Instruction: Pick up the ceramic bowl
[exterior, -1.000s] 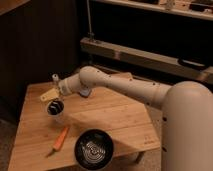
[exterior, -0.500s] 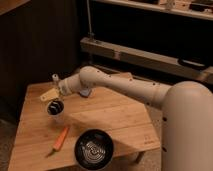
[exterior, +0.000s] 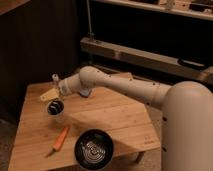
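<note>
Nearest, the ceramic bowl (exterior: 94,148) sat upright at the front edge of the wooden table (exterior: 115,117), mouth up, a round, shallow, glossy black dish with pale spiral rings inside; being circular, it had no long axis. Just left of it lay a slim orange stick-shaped object (exterior: 61,138), angled up to the right. Farther back stood a small white cup (exterior: 57,112) with a dark inside. The gripper (exterior: 51,94) hovered right above that cup, well apart from the bowl; whether it was spread or closed could not be told. Behind it ran the smooth, rounded white arm (exterior: 125,87), then a metal rail (exterior: 145,57) against the dark wall.
</note>
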Robot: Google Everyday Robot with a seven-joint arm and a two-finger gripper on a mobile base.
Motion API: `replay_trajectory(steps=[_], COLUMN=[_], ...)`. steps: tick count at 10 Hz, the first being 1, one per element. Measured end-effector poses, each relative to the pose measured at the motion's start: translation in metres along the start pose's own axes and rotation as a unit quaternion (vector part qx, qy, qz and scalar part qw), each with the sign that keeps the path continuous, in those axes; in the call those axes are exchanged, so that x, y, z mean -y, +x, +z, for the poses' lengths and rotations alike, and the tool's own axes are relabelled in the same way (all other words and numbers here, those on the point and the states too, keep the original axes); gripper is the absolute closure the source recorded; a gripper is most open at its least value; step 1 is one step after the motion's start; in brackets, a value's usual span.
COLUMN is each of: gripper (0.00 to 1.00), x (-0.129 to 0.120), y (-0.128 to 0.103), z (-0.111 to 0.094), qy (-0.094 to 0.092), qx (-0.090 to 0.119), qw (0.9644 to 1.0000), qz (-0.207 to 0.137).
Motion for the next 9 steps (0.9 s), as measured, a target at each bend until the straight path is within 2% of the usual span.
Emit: replay_trajectory(steps=[1, 3, 6, 7, 8, 9], gripper=[0.20, 0.20, 0.20, 0.20, 0.20, 0.20], x=[-0.001, -0.005, -0.030, -0.038, -0.041, -0.040], y=[-0.001, -0.006, -0.028, -0.028, -0.024, -0.015], z=[-0.001, -0.015, -0.070, -0.098, -0.121, -0.146], qy=[0.002, 0.024, 0.089, 0.126, 0.156, 0.188], qx=[0.000, 0.001, -0.009, -0.018, -0.029, -0.049], qw=[1.0000, 0.9997, 0.9960, 0.9919, 0.9873, 0.9805], qz=[-0.003, -0.005, -0.007, 0.000, 0.010, 0.028])
